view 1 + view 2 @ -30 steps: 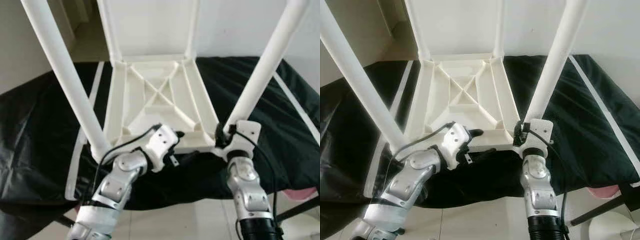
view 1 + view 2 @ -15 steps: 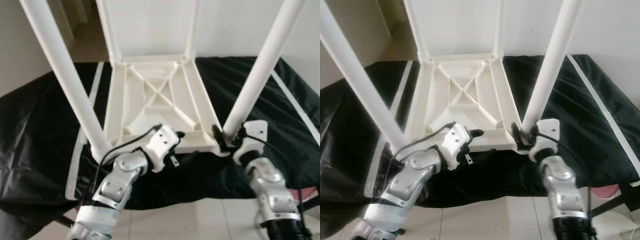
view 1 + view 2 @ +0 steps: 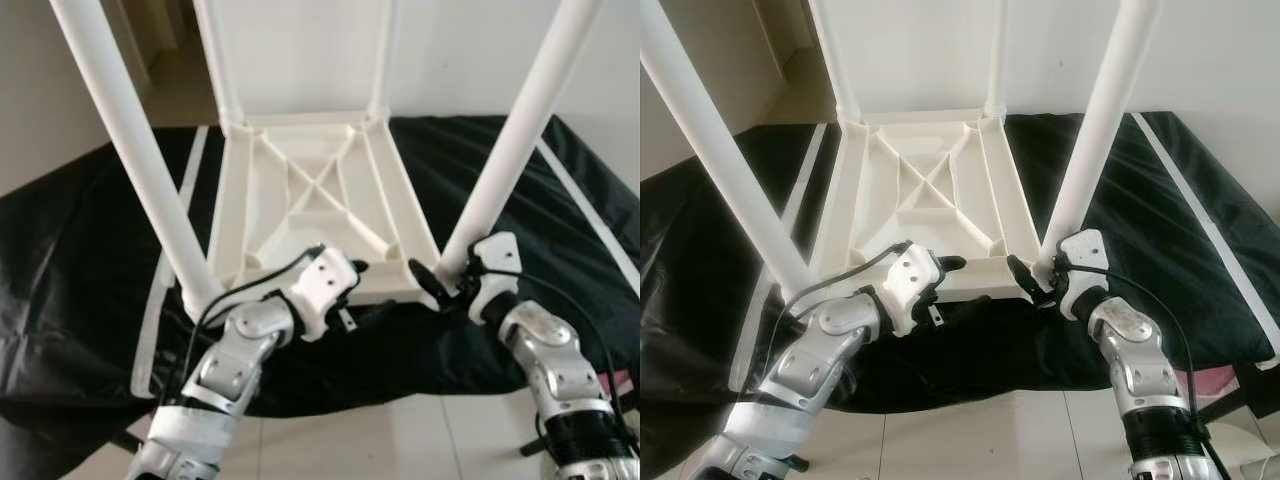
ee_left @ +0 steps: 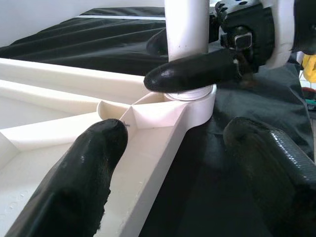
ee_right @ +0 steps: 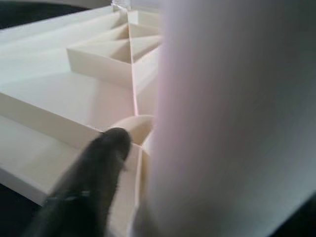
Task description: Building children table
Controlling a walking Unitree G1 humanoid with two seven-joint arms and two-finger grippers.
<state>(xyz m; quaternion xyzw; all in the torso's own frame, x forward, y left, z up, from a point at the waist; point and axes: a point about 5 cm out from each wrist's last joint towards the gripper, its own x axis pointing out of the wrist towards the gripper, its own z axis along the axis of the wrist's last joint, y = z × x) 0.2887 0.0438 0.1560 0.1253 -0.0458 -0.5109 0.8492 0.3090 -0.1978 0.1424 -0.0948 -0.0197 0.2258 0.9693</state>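
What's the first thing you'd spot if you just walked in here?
A white table lying upside down on a black sheet, its long white legs sticking up. At its near edge, the right claw is open around the base of the near right leg, while the left claw rests on the frame.

The upturned table (image 3: 315, 205) was viewed from above its near edge by both eye cameras, facing down and forward. Its near-right leg (image 4: 186, 29) was framed closely by both wrist cameras, from opposite sides.
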